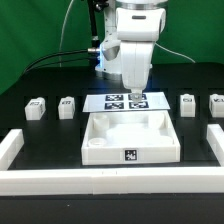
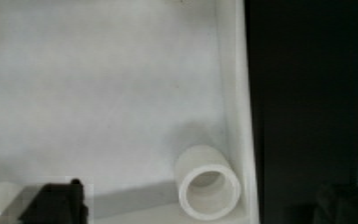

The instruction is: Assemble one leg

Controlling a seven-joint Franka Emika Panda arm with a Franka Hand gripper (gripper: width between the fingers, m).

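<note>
Several small white legs with marker tags lie on the black table, two at the exterior view's left (image 1: 35,107) (image 1: 67,105) and two at its right (image 1: 187,103) (image 1: 217,102). My gripper (image 1: 134,88) hangs over the back edge of the large white tray-like part (image 1: 100,148), far from every leg. In the wrist view the gripper (image 2: 197,206) is open and empty. One dark finger (image 2: 59,202) shows over the tray's white floor; the other is barely visible against the black table. A round corner hole (image 2: 208,190) and the tray's wall lie between them. No leg shows in the wrist view.
The marker board (image 1: 112,99) lies flat behind the tray, partly hidden by the hand. White fence bars run along the table's left (image 1: 10,148), right (image 1: 215,138) and front (image 1: 110,182). A green backdrop stands behind.
</note>
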